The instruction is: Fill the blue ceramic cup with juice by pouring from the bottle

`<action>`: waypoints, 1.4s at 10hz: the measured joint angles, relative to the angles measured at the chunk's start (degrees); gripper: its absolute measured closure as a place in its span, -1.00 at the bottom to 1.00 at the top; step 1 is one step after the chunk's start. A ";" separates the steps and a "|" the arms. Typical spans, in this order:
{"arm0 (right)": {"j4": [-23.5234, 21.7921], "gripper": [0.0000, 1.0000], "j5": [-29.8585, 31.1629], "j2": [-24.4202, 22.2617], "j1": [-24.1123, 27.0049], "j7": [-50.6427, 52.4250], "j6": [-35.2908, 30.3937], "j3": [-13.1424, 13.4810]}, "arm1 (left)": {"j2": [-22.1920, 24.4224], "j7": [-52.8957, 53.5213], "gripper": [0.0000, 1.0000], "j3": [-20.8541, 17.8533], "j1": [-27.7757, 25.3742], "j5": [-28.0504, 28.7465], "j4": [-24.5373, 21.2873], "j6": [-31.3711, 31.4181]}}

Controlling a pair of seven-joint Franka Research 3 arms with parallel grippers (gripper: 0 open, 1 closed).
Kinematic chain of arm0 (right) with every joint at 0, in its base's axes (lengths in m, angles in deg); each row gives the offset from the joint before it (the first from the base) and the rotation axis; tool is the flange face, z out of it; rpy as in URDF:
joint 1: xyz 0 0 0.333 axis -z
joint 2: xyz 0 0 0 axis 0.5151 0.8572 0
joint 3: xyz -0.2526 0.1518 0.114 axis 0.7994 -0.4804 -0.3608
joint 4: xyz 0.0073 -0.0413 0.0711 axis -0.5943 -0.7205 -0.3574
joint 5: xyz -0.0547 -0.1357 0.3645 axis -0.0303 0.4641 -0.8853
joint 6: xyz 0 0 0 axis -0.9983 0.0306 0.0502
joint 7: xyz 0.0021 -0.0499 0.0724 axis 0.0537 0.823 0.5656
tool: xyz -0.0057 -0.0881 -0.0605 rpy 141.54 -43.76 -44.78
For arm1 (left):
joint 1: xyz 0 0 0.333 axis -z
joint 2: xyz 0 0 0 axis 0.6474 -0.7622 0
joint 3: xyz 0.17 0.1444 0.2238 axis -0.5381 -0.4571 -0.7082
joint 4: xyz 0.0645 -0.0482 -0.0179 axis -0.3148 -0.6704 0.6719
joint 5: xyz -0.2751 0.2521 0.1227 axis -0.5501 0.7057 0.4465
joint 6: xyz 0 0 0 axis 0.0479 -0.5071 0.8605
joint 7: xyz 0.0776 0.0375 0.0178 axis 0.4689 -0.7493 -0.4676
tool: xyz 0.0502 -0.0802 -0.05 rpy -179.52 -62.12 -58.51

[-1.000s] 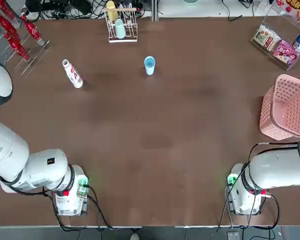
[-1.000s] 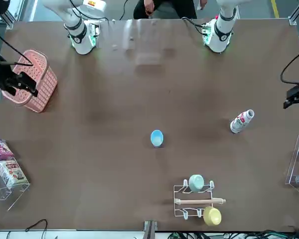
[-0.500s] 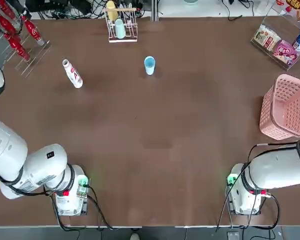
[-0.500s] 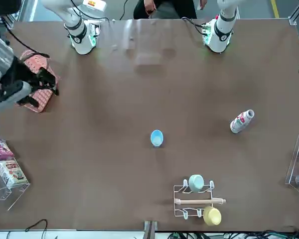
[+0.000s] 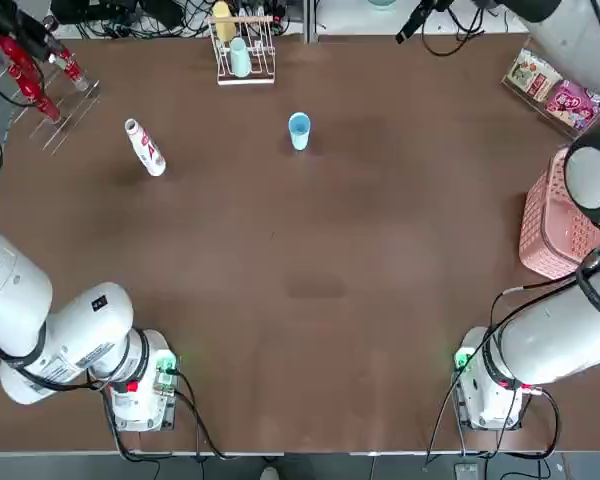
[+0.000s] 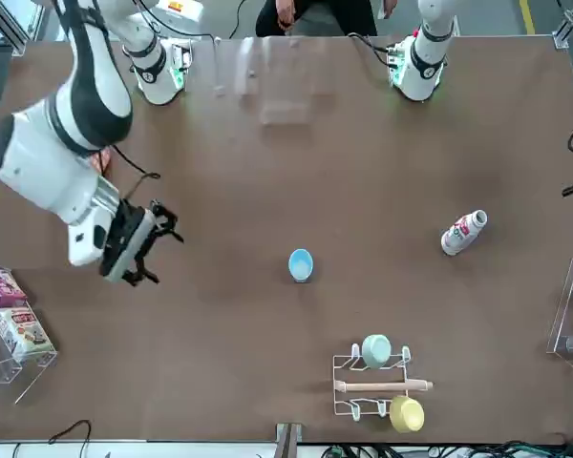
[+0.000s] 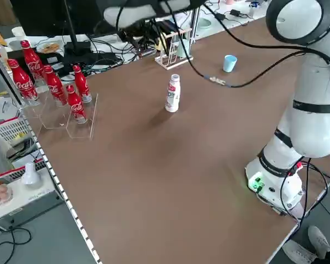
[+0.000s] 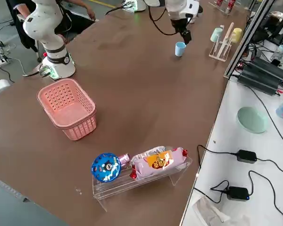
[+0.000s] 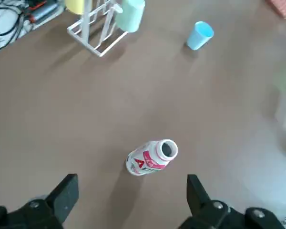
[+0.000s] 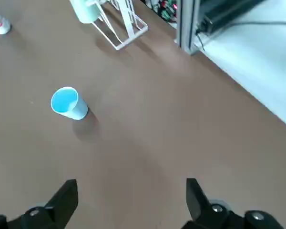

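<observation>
The blue ceramic cup (image 5: 299,130) stands upright toward the far middle of the table, also seen as the cup (image 10: 69,103) from the right wrist. The bottle (image 5: 145,147), white with a red mark, stands to its left, and its mouth looks dark on the bottle (image 9: 151,156) in the left wrist view. High above and just short of the bottle hangs my left gripper (image 9: 132,180), open and holding nothing. Over the far side, to the right of the cup, my right gripper (image 6: 145,240) hovers open and empty, its fingers (image 10: 66,193) spread wide.
A wire rack (image 5: 242,48) with a mint cup and a yellow cup stands behind the blue cup. Red cola bottles (image 5: 30,60) fill a clear stand at the far left. A pink basket (image 5: 570,215) and a snack holder (image 5: 555,90) sit on the right side.
My right arm has swung from above the pink basket out over the table toward the blue cup. The left arm has shifted slightly at the far left. Bottle and cup have not moved.
</observation>
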 joint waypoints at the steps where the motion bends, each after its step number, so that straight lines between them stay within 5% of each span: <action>1: -0.10 -1.00 -3.63 2.22 -0.34 9.03 3.18 0.02 | -1.17 4.40 -1.00 0.00 -1.18 -1.81 -1.58 -0.75; 4: -0.95 -1.00 -18.91 10.37 -2.27 32.01 10.83 0.03 | -5.23 16.50 -1.00 0.04 -4.54 -4.93 -4.45 -4.09; 6: -2.20 -1.00 -28.74 14.04 -4.95 38.55 13.93 -0.40 | -9.20 22.74 -1.00 0.04 -6.05 -7.22 -4.72 -6.10; 9: -2.66 -1.00 -33.51 17.14 -6.37 43.12 14.48 -2.16 | -16.23 30.11 -1.00 0.08 -7.31 -8.63 -4.60 -6.12; 14: -2.83 -1.00 -50.44 23.66 -8.42 53.05 14.52 -5.60 | -24.87 43.04 -1.00 1.92 -7.42 -12.31 -4.16 -4.64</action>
